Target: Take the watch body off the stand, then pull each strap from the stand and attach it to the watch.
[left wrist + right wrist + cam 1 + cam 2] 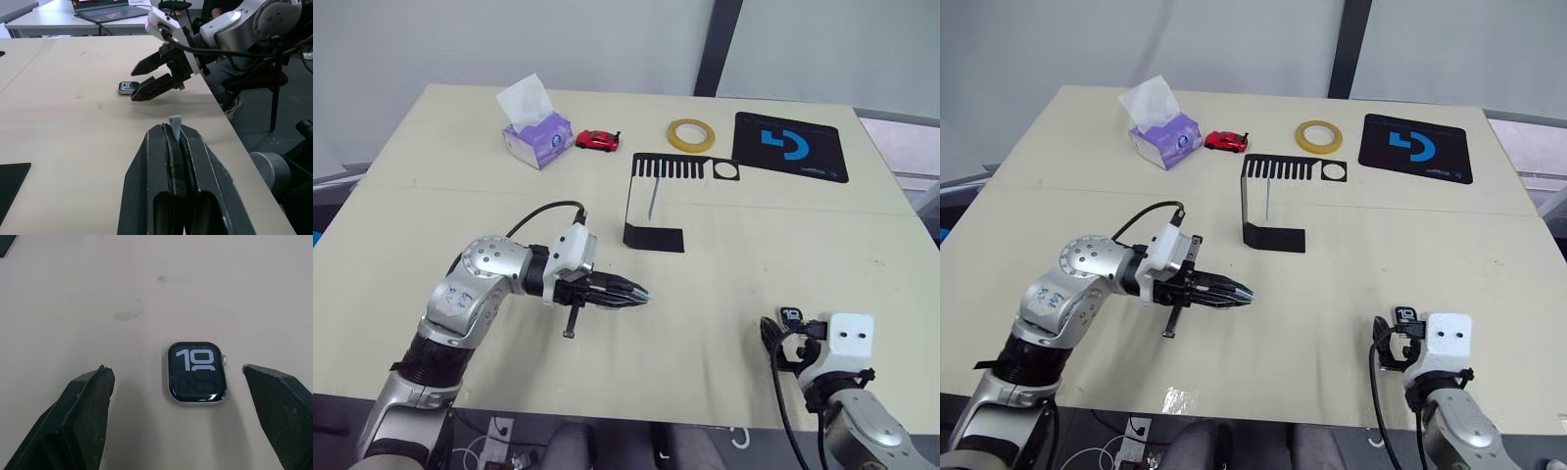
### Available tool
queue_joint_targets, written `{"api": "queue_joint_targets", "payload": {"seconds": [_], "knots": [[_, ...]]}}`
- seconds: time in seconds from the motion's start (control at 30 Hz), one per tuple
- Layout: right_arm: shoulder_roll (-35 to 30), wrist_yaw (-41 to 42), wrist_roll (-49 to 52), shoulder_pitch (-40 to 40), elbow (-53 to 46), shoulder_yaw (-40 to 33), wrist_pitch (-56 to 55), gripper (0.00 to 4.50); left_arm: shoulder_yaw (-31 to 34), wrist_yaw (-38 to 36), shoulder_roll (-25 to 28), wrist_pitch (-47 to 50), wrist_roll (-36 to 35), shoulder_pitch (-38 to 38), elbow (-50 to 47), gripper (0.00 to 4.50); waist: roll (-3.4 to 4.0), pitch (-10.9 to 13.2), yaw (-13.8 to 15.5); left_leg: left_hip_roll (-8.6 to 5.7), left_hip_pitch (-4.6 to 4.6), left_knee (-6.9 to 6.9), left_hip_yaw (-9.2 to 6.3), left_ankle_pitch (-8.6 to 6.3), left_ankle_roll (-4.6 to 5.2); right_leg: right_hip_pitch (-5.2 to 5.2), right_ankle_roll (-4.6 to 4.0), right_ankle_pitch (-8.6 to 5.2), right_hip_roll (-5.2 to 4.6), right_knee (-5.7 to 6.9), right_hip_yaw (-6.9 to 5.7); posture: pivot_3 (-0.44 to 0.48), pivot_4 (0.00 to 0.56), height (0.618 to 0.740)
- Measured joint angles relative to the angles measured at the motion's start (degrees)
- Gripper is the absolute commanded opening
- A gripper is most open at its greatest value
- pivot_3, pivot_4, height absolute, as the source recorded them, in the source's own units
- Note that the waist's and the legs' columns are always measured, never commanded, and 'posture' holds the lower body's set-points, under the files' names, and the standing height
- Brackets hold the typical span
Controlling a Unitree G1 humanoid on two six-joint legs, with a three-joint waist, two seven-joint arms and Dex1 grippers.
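Lying flat between the right gripper's (178, 418) parted fingers, silver-rimmed watch body (196, 372), white "10" on dark screen.

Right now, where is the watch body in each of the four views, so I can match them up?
Left eye view: watch body lies flat on the table, near the front right edge, at the right gripper.
Right eye view: same spot, front right.
Left wrist view: on the table, just behind the right gripper's fingers.
Right wrist view: centre, between the open fingers, screen up.
Shared landmark: the right gripper.

A tissue box (537, 137), red toy car (597, 140), tape roll (691, 135) and black mat (791, 146) line the table's (822, 245) far edge.
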Motion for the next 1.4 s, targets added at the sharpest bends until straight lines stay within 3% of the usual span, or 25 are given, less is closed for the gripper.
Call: {"api": "queue_joint_targets", "payload": {"seconds": [0.67,0.8,1.4], "knots": [[7.4,-1.7,-5.2,-4.5,2.1,-0.3,3.5,4.47,0.1,3.3,-0.5,2.9,-0.4,-0.1,-1.9,0.0,0.0,0.0,-0.1,-0.01,0.02,0.05,0.0,0.0,-0.01,0.01,0.01,0.01,-0.01,0.05,-0.01,0.0,0.15,0.738],[7.8,-1.6,-5.6,-4.8,2.1,-0.3,4.2,3.33,0.1,3.6,-0.9,3.3,-0.5,-0.2,-1.9,0.0,0.0,0.0,0.0,-0.02,0.02,0.05,0.0,0.0,-0.01,0.01,0.02,0.01,0.0,0.07,-0.01,0.0,0.15,0.738],[9.9,-1.4,-7.9,-5.9,2.0,-1.2,5.4,3.33,0.2,4.6,-1.4,3.9,-0.6,-0.5,-1.9,0.0,-0.02,0.0,0.0,-0.04,0.02,0.07,0.0,0.0,0.0,0.01,0.04,0.02,-0.01,0.07,-0.01,0.0,0.15,0.738]]}}
